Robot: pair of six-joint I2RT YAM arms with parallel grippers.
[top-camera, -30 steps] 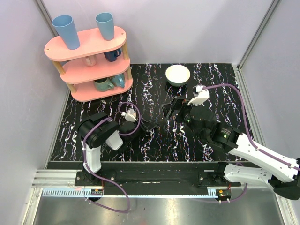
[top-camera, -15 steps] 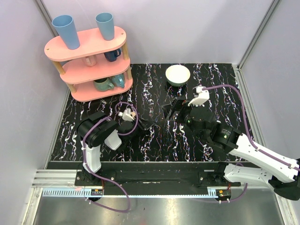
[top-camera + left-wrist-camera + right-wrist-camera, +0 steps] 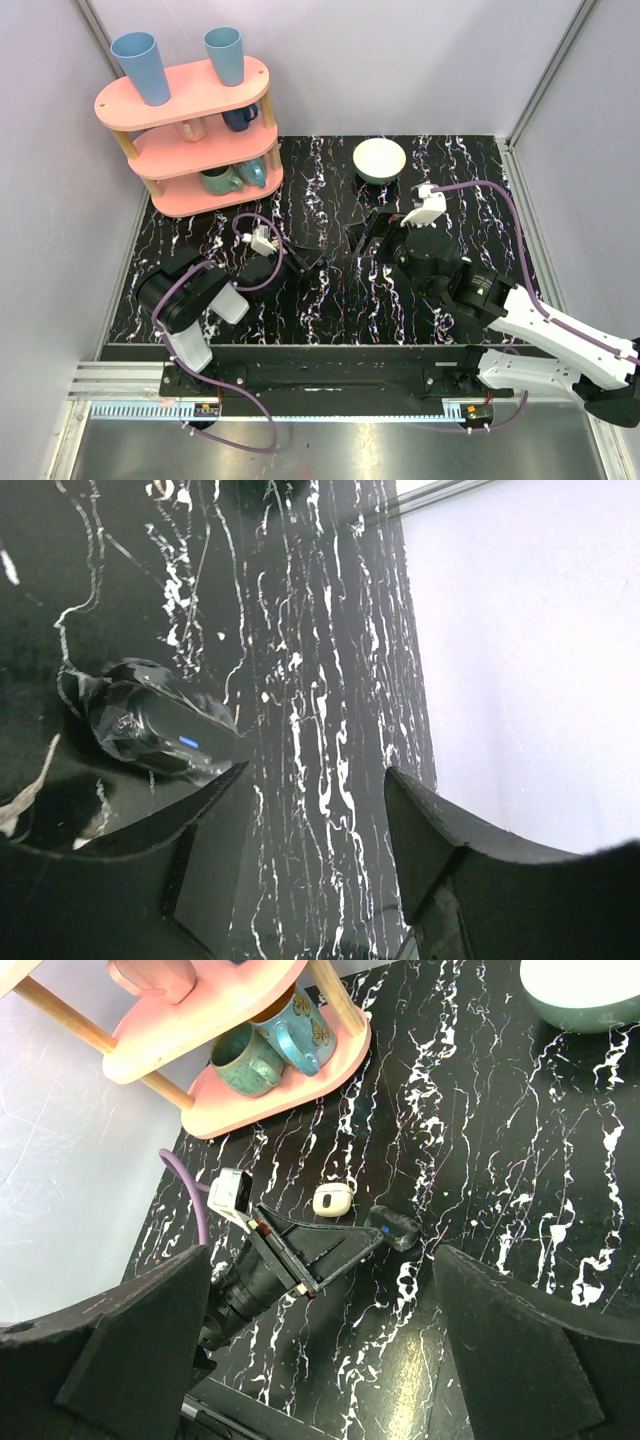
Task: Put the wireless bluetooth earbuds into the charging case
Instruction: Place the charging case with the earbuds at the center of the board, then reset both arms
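**Top external view.** The left gripper (image 3: pixel 303 258) sat low over the black marbled table (image 3: pixel 330 300), near its middle. The right gripper (image 3: pixel 362 235) was just to its right, a narrow strip of table between them. A white bowl (image 3: pixel 379 160) stood at the far edge, beyond the right gripper. A pink three-tier shelf (image 3: pixel 185 100) occupied the far-left corner, with two blue cups (image 3: pixel 140 65) on its top tier. At this scale, the jaw gap of either gripper could not be read.

**Left wrist view.** The left gripper's two fingers (image 3: pixel 480 880) stood partly apart, with bare table between them and nothing held. A small black object (image 3: pixel 160 730) with a blue light lay on the table just beyond the tip of the left-hand finger. Contact between the two could not be determined.

**Right wrist view.** The right gripper's fingers (image 3: pixel 110 1350) were spread wide, with nothing gripped. The left gripper was visible between them, lower down on the table. The charging case (image 3: pixel 333 1198), cream and rounded, lay on the table just past the left gripper's fingers, on the shelf side, outside the jaws. The small black object lay near the case, to its right, close to the left gripper's fingertip. Whether the earbuds were seated in the case could not be told. A teal mug (image 3: pixel 245 1060) and a blue mug (image 3: pixel 300 1030) stood on the shelf's bottom tier.
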